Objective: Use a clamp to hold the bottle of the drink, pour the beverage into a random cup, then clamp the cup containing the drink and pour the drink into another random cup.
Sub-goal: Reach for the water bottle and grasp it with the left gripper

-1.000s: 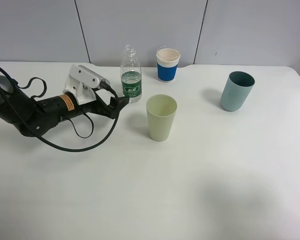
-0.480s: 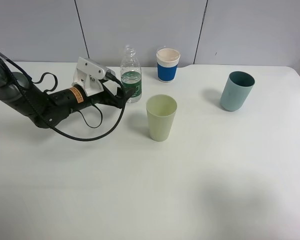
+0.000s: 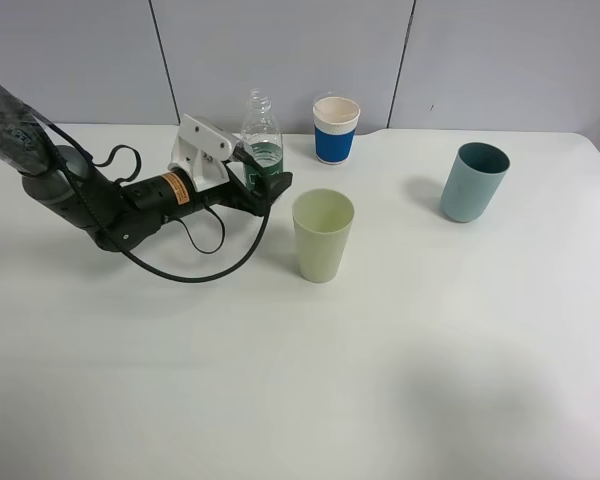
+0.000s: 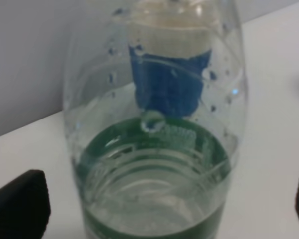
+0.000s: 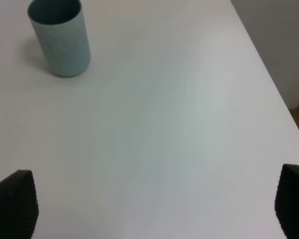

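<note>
The uncapped clear bottle (image 3: pixel 261 125) with its green label stands upright at the back of the table, clear beverage (image 4: pixel 149 194) in its lower part. My left gripper (image 3: pixel 263 183) is open, one finger on either side of the bottle's labelled body (image 4: pixel 154 149), with gaps showing on both sides. The pale yellow-green cup (image 3: pixel 322 236) stands just right of and nearer than the bottle. Behind it is the white cup with the blue band (image 3: pixel 336 129), which shows through the bottle in the left wrist view. My right gripper (image 5: pixel 152 206) is open over bare table and holds nothing.
A teal-blue tumbler (image 3: pixel 473 181) stands at the right, also in the right wrist view (image 5: pixel 60 37). The white table (image 3: pixel 380 350) ends at a grey wall behind the cups. Its right edge (image 5: pixel 269 79) shows close by in the right wrist view.
My left arm has moved right and toward the back, bringing its open fingers from beside the bottle to either side of it. The cups and bottle have not moved.
</note>
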{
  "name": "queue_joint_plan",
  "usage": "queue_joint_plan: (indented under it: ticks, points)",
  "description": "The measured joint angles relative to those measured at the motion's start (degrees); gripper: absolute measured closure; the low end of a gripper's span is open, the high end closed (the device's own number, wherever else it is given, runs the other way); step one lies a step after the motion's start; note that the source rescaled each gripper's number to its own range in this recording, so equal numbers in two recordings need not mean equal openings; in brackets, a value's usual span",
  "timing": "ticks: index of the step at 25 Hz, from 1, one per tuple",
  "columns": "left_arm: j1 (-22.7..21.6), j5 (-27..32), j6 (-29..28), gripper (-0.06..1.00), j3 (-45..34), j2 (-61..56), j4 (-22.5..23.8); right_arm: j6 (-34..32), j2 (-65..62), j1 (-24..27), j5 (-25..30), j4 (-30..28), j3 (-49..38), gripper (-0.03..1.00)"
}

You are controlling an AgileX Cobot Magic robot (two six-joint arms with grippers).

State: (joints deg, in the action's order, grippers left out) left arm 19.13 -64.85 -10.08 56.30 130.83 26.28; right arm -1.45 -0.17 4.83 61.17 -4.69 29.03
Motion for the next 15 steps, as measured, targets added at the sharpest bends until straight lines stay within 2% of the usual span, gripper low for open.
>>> queue_joint_plan:
  ticks: [15]
  points:
    - [0.3, 0.0, 0.3, -0.06, 7.7, 4.3, 0.1, 0.0, 0.0, 0.0, 0.0, 0.0, 0.0, -0.03]
